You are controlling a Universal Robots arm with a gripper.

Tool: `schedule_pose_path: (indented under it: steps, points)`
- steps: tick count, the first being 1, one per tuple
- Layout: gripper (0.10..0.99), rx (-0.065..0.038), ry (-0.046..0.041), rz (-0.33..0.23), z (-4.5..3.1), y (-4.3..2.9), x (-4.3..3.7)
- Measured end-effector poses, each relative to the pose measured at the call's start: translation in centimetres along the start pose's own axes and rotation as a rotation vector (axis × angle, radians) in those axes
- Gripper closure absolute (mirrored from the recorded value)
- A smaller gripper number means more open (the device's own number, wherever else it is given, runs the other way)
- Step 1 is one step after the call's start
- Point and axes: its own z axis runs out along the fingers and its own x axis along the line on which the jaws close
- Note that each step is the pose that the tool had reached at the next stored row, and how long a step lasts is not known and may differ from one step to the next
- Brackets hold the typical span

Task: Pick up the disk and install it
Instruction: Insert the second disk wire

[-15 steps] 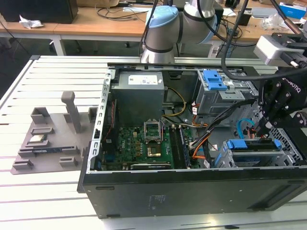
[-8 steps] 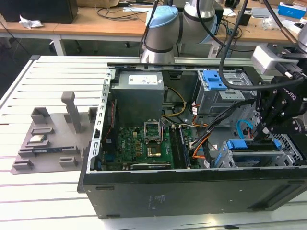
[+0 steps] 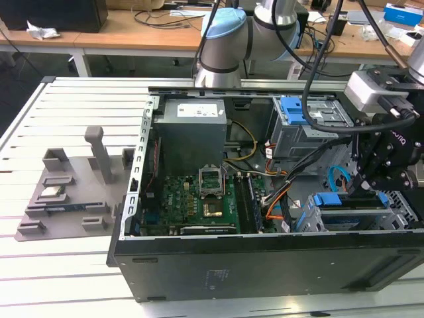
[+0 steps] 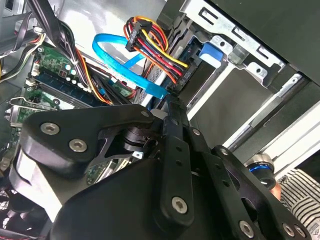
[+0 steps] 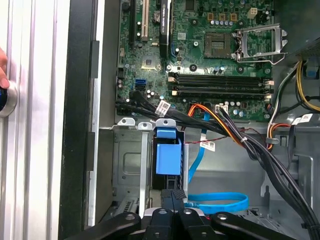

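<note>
Pinching the disk (image 5: 167, 157) edge-on, your gripper (image 5: 171, 196) sits in the grey drive cage (image 5: 127, 170); a blue flat cable (image 5: 217, 202) and black wire bundle (image 5: 260, 155) crowd beside it, hiding the disk's body

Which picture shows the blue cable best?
The second wrist view: the blue cable loops in plain sight beside the red-and-yellow wires, above the gripper. The first wrist view shows the cable lying flat near the gripper. The exterior view shows a small arc of it.
</note>
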Motion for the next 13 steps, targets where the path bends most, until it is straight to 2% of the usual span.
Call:
schedule_pose_path:
  steps: [4, 13]
  points:
    - [0.980, 0.000, 0.0005, 0.000, 0.33, -0.02, -0.01]
    - [0.980, 0.000, -0.0018, 0.000, 0.43, -0.03, -0.02]
